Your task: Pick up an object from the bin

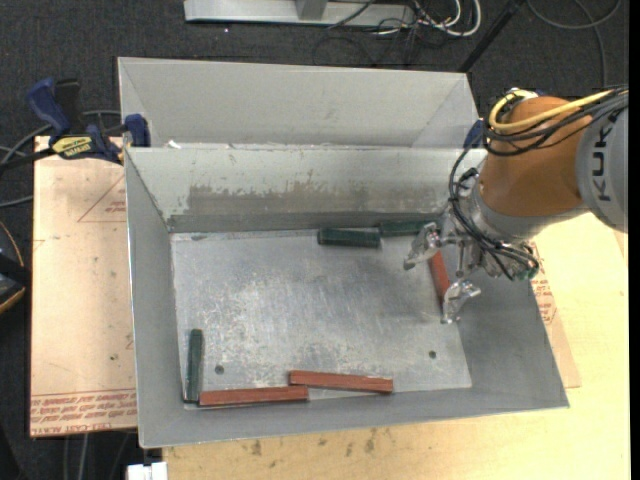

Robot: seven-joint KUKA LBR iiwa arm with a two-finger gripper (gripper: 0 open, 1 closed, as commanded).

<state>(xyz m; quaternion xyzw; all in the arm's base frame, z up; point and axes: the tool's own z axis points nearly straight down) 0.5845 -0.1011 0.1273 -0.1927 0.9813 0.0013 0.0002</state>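
**Tool open over a red-brown stick at the arm's side of the bin**

The tool (437,276) hangs low over the floor of the grey metal bin (300,308), close to the side wall where the arm (530,173) reaches in. Its two fingers stand wide apart, one toward the back wall and one toward the front. Between them sits a short red-brown stick (438,270), lying roughly along the line from finger to finger and tilted a little. The tool does not yet grip this stick. Whether the stick's lower end touches the bin floor cannot be told, since the fingers and cables cover part of it.

Just behind the tool, toward the back wall, lies a dark green bar (400,227), its near end hidden by the tool's body. Next along, farther from the arm, a dark green block (349,237) rests lengthwise at the foot of the back wall.

The remaining things lie well apart from the tool, across the open floor toward the front edge. A long red-brown strip (340,381) lies in front of the tool and away from the arm. Its far end meets a second red-brown strip (253,396) along the front edge. At the corner most distant from the tool, a dark green stick (192,363) points front to back, its front end just beside that second strip.
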